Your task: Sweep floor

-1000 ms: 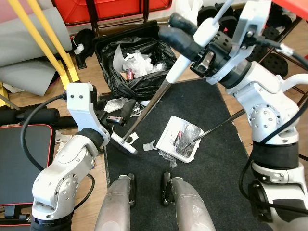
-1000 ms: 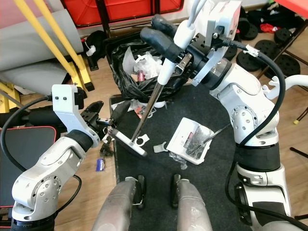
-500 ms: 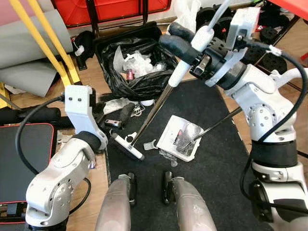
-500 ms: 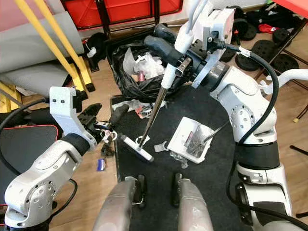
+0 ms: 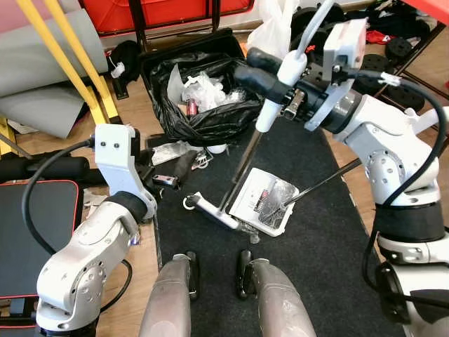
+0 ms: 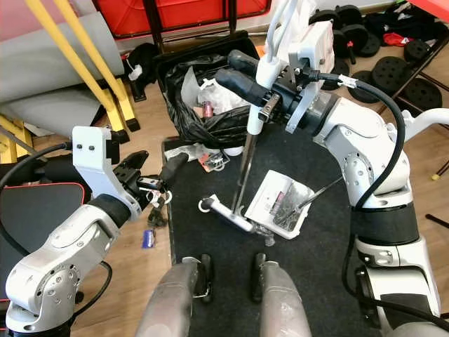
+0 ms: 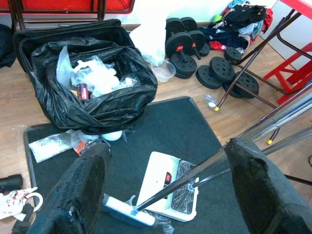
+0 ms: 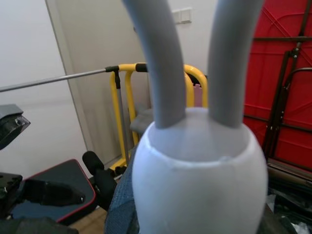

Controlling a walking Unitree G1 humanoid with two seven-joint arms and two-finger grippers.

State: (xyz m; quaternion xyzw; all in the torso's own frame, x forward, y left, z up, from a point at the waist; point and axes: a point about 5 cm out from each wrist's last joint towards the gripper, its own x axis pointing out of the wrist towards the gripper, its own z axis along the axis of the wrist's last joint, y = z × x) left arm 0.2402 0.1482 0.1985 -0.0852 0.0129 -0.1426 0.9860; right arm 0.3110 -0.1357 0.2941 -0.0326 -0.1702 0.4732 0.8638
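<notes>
My right gripper [image 5: 261, 69] is shut on the white grip of a broom [image 5: 279, 90], high over the black mat [image 5: 319, 246]. The broom's metal shaft slants down to its white head [image 5: 210, 210], which lies against the near edge of the white dustpan [image 5: 263, 199]. Crumpled litter lies in the pan, and its thin long handle [image 5: 324, 181] runs up to the right. My left gripper [image 5: 165, 168] hangs open and empty near the mat's left edge, beside scraps of plastic and paper [image 5: 165, 150]. The broom's grip [image 8: 195, 165] is close up in the right wrist view.
A bin lined with a black bag [image 5: 200, 105] full of rubbish stands behind the mat. Yellow frame legs [image 5: 70, 56] and a red-edged black pad [image 5: 28, 232] are at the left. Weight plates [image 7: 214, 73] and red table legs [image 7: 292, 58] are at the back right.
The broom head has moved a short way to the right, from near my left gripper up to the dustpan's edge. The shaft now stands steeper. The left arm has barely moved.
</notes>
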